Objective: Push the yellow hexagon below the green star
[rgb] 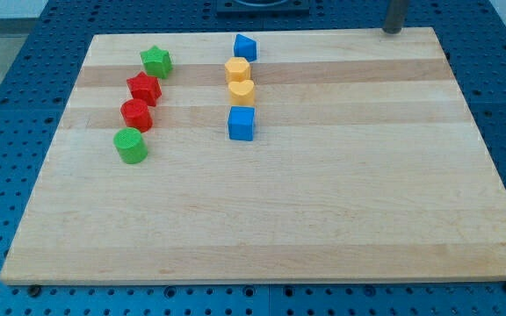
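The yellow hexagon [237, 69] sits in the upper middle of the wooden board, second in a column of blocks. The green star [156, 61] lies to its left, at the head of a left-hand column. My tip [393, 31] is at the view's top right, by the board's top edge, far to the right of both blocks and touching none.
A blue block [245, 46] is just above the hexagon, a yellow heart [241, 92] just below it, then a blue cube [242, 123]. Below the green star are a red star [144, 88], a red cylinder [136, 115] and a green cylinder [131, 145].
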Robot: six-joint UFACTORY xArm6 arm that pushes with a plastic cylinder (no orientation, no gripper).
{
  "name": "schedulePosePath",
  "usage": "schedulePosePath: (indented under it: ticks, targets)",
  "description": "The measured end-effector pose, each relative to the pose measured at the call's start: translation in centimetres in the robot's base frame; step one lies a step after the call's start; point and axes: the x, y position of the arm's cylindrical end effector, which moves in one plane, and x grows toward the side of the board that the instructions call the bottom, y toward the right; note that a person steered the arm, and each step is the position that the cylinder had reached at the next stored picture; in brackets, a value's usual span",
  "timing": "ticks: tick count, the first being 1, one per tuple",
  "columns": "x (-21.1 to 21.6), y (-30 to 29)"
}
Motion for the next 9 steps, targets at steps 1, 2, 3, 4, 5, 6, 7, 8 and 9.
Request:
schedulePosePath:
  ticks: [1,2,3,4,5,6,7,8,9]
  targets:
    - [0.0,0.0]
    - [0.0,0.4]
    - [0.1,0.4]
    - [0.7,0.4]
    - [0.7,0.4]
    - [2.1,-1.4]
    - [4.5,-4.8]
    - [6.9,-8.3]
    - [9.1,-12.6]
